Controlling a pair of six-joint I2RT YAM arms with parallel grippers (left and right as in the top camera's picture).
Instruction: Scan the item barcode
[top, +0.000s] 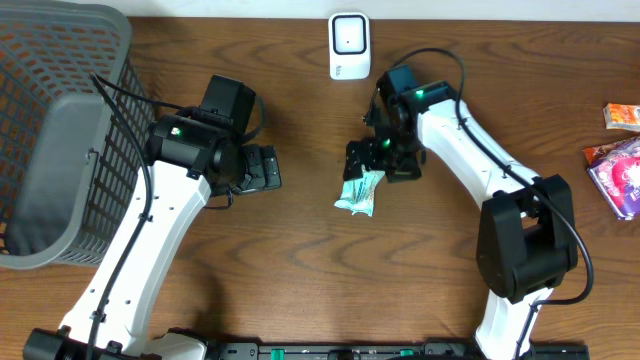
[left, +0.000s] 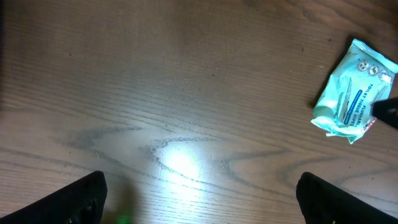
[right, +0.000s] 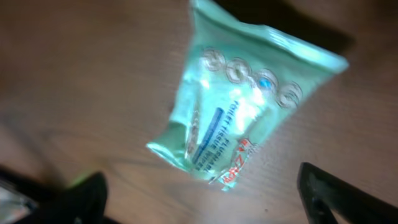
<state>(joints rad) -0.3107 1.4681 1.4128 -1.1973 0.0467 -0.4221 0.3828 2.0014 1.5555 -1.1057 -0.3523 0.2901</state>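
Beneath my right pincer (right: 200, 186), whose fingers stand wide apart with nothing clamped, the tissue pack (right: 249, 106) lies loose on the wooden counter (right: 74, 74), just short of the fingertips. It is soft, mint-green and crinkled. To do this step well, I judge I should take it by one sealed end and keep the film taut. No barcode shows on the upturned face, so it probably needs flipping before I present it. That face carries four round icons and blue lettering that seems to read "toilet tissue". The red print below is too blurred to read. My left pincer (left: 200, 186) is likewise spread, over bare wood well to the side. Farther off stands the white scanner (top: 349, 45), its window facing up.
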